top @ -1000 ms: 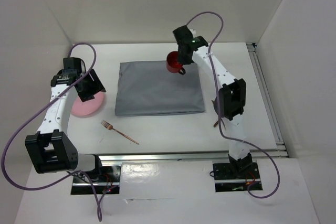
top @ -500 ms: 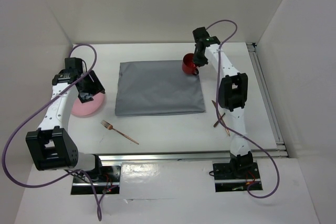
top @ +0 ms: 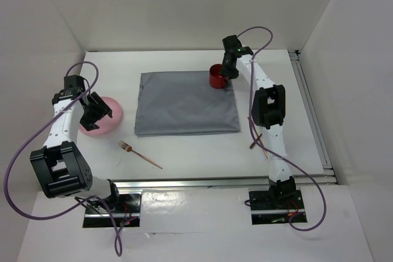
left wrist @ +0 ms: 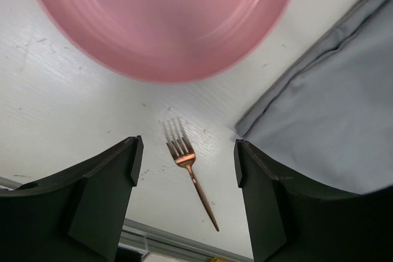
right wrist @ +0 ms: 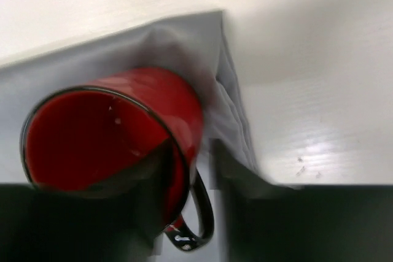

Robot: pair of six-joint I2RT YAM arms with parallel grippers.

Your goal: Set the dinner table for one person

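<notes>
Risks tipping the red mug (right wrist: 116,133) off the rumpled corner of the grey cloth (top: 184,105) by snagging its handle; right jaws' grip unclear, left jaws wide and empty.

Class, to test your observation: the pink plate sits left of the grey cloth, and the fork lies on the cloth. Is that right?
No. The fork lies on the bare table in front of the cloth, not on it, as the top view shows. The plate does sit left of the cloth.
</notes>
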